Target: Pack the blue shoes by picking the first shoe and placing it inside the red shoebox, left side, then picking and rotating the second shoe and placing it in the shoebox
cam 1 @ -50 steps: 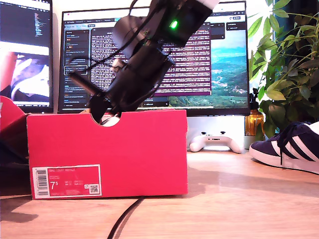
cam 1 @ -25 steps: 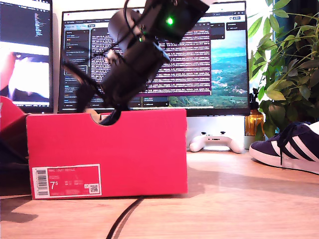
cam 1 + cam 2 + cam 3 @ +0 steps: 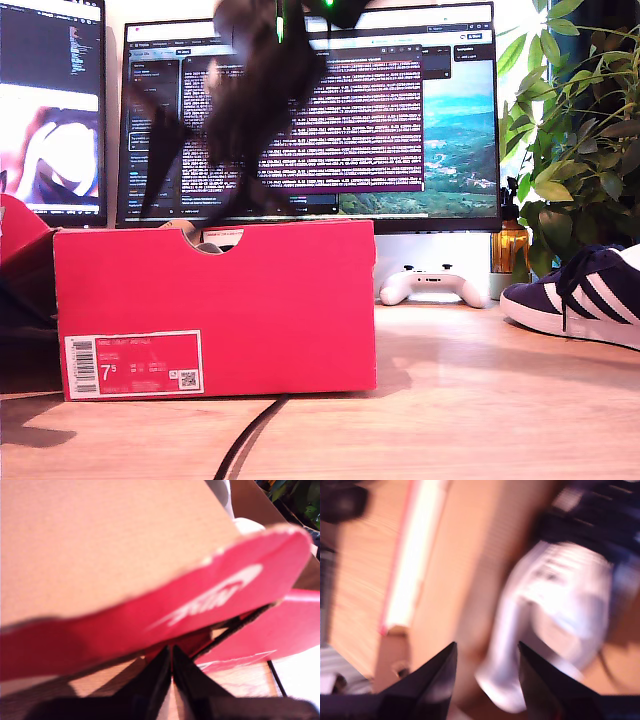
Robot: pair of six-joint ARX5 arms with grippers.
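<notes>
Worktop [image 3: 470, 400]: carries the red shoebox [image 3: 260, 300], label end toward cam, lid open so loading from above is possible.

Box contents: a pale shape is seen thru the thumb notch. In second wrist view a blurred white and navy form [image 3: 555, 615] lies on bare cardboard, judged to be shoe no. 1 already inside. Exact side of box: cannot be told.

Arm [image 3: 245, 95]: blurred, above box, judged the second.

Shoe no. 2 [image 3: 575, 295]: on worktop at exterior view's right, well apart from box, not yet packed.

Second pincer [image 3: 485, 680]: fingers spread, nothing held.

First pincer [image 3: 171, 672]: tips pressed together, empty, under red lid flap [image 3: 150, 615].
</notes>
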